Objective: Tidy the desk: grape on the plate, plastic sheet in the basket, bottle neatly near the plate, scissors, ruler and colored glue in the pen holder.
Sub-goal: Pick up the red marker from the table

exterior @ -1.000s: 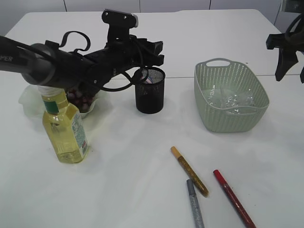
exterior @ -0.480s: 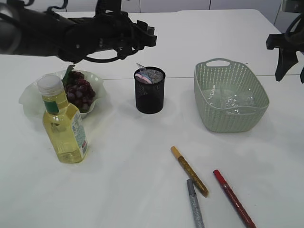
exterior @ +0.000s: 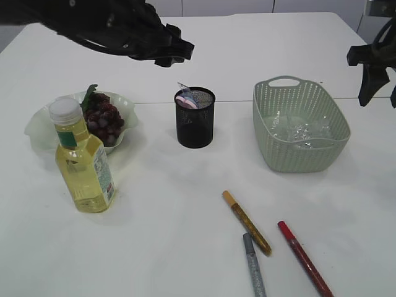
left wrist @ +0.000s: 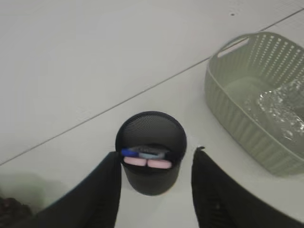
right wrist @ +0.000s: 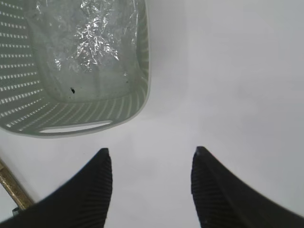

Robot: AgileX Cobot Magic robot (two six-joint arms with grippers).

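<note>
The black mesh pen holder [exterior: 195,117] stands mid-table with pink scissor handles and a ruler inside; it also shows in the left wrist view [left wrist: 150,152]. My left gripper [exterior: 176,51] is open and empty, raised above and to the front left of the holder. Dark grapes [exterior: 104,118] lie on the pale plate [exterior: 41,130]. The yellow bottle [exterior: 83,161] stands upright in front of the plate. Crumpled plastic sheet [exterior: 297,130] lies in the green basket [exterior: 299,124]. Gold [exterior: 246,223], grey [exterior: 254,267] and red [exterior: 304,258] glue pens lie on the table at the front. My right gripper [exterior: 376,73] is open and empty, beside the basket's right side.
The table's seam line runs behind the pen holder. The basket [right wrist: 76,71] with the sheet fills the upper left of the right wrist view; a gold pen tip [right wrist: 12,187] shows at its lower left.
My left arm has lifted up and back away from the pen holder, uncovering the plate and grapes. The right arm has not moved.
</note>
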